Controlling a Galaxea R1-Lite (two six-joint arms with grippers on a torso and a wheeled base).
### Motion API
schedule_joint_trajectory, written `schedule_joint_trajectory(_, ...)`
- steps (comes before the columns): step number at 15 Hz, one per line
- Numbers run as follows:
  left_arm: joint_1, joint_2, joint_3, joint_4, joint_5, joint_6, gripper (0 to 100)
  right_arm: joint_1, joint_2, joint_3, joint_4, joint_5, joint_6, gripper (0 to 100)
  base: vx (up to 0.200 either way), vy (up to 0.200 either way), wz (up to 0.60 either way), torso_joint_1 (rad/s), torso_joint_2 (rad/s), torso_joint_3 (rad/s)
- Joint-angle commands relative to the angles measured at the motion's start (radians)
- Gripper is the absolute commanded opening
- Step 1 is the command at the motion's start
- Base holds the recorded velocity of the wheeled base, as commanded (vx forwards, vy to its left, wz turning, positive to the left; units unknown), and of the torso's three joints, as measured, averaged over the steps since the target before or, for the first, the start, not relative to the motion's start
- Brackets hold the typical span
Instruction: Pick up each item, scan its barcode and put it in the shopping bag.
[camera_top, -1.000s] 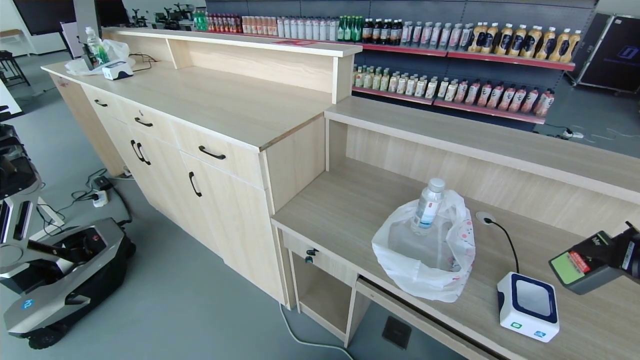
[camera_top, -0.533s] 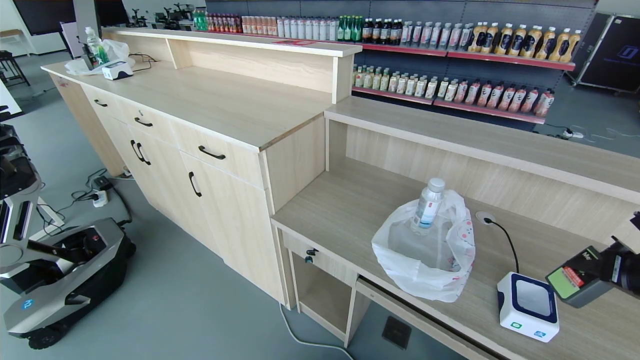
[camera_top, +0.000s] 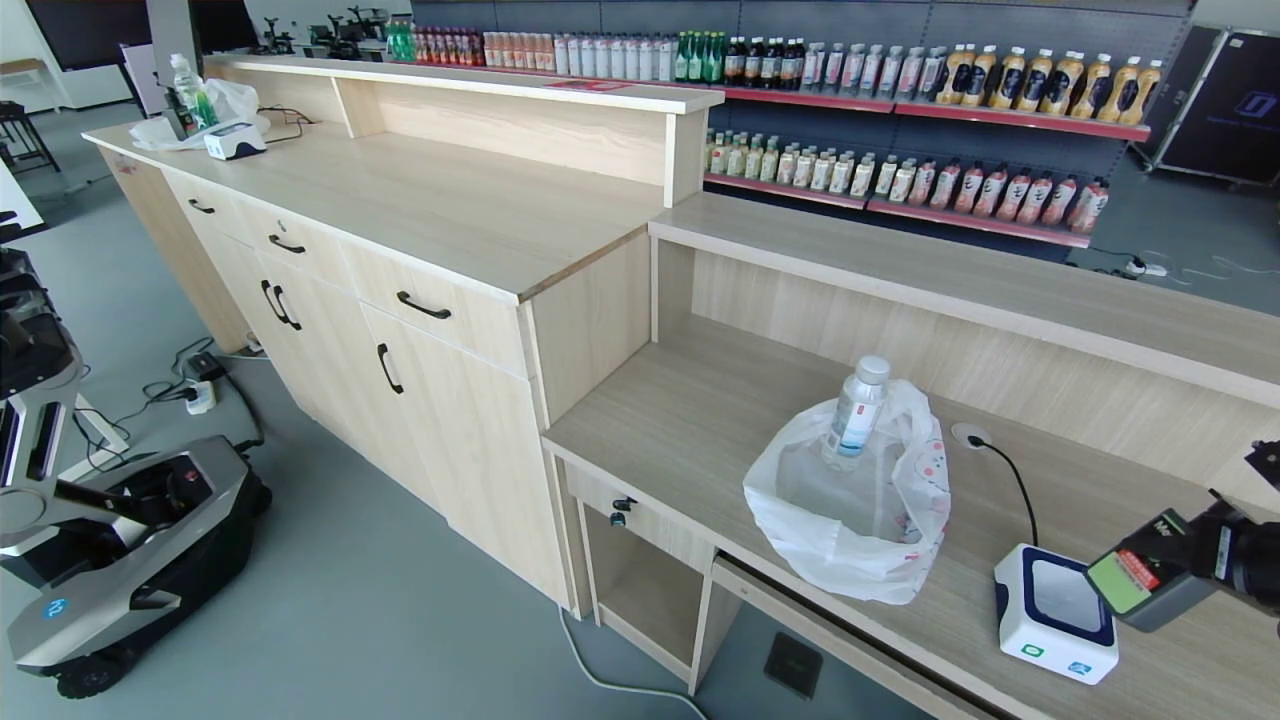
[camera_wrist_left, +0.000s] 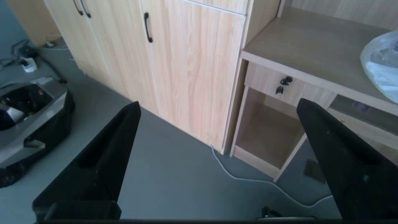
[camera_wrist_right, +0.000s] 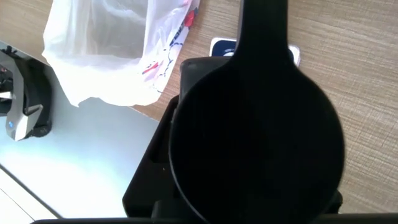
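A white shopping bag (camera_top: 850, 505) stands open on the lower counter (camera_top: 700, 410) with a clear water bottle (camera_top: 857, 408) upright inside it. To its right sits a white and blue barcode scanner (camera_top: 1055, 612), cabled to a hole in the counter. My right gripper (camera_top: 1205, 555) is shut on a dark box with a green and red label (camera_top: 1140, 585), held tilted just above the scanner's right edge. In the right wrist view the dark box (camera_wrist_right: 155, 180) covers most of the scanner (camera_wrist_right: 221, 46), and the bag (camera_wrist_right: 106, 50) lies beyond. My left gripper (camera_wrist_left: 211, 162) hangs open over the floor.
A taller counter with drawers and cupboard doors (camera_top: 400, 300) stands to the left of the lower one. The raised back ledge (camera_top: 950, 270) runs behind the bag. Shelves of bottled drinks (camera_top: 900, 120) line the far wall. A second scanner and bag (camera_top: 215, 125) sit at the far counter end.
My right gripper has carried the dark box down and to the left, from beside the scanner to just over its right edge. The bag, bottle and scanner have stayed put.
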Motion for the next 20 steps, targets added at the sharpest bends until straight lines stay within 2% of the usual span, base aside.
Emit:
schedule_joint_trajectory(1,0.0,0.0,0.0,0.0,0.0,-0.001,100,-0.001,0.015,0.001,-0.003,-0.001,-0.007,0,0.0,0.0,0.0,0.0,0.0,0.0)
schedule_joint_trajectory(10,0.0,0.0,0.0,0.0,0.0,-0.001,100,-0.016,0.047,-0.004,-0.03,0.051,-0.042,0,0.0,0.0,0.0,0.0,0.0,0.0)
schedule_joint_trajectory(14,0.0,0.002,0.0,0.0,0.0,0.001,100,-0.039,0.063,0.004,-0.032,0.051,-0.133,0,0.0,0.0,0.0,0.0,0.0,0.0)
schedule_joint_trajectory(20,0.0,0.002,0.0,0.0,0.0,0.001,100,-0.039,0.073,0.005,-0.047,0.086,-0.131,0,0.0,0.0,0.0,0.0,0.0,0.0)
